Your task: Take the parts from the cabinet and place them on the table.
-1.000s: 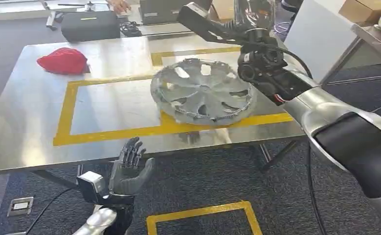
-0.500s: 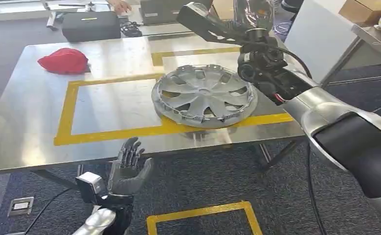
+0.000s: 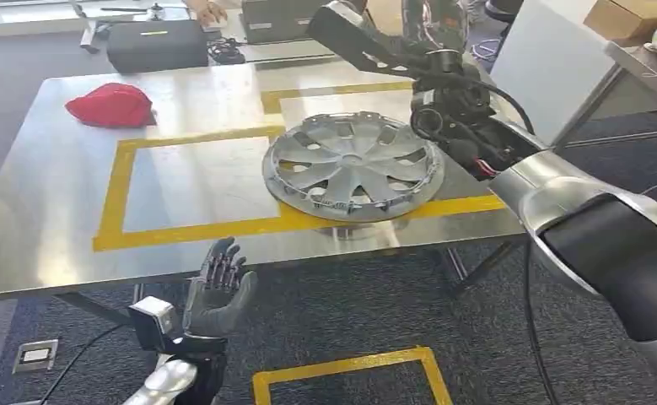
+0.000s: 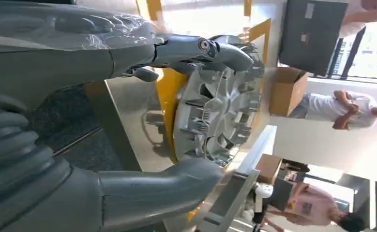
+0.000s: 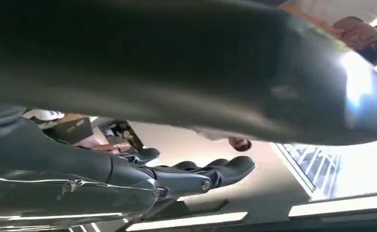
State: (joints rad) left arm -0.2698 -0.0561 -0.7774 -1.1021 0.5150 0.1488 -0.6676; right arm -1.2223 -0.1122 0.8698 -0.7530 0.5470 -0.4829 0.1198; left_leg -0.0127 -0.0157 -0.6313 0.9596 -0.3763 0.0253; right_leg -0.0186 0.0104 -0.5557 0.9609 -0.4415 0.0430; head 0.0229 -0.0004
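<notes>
Head view: I see the hubcap (image 3: 352,165) lying flat on the tabletop (image 3: 55,211), right of centre, its near edge over the yellow tape outline (image 3: 114,194).
Left hand (image 3: 219,291): low, on the near side of the tabletop edge, held upright, fingers apart, holding nothing; in the left wrist view its thumb and fingers (image 4: 225,50) spread wide with the hubcap beyond them, not touching.
Right hand (image 5: 196,176): raised over the far right of the tabletop; in the right wrist view its fingers are stretched out with nothing between them, so I read it as open and off the hubcap.
Progress: I judge this part delivered, since it rests on the tabletop and neither hand holds it.
Left to do: I cannot see the cabinet, so I cannot tell how many parts remain.
Other items: red cloth (image 3: 110,105) at the far left corner, well apart from the hubcap.
</notes>
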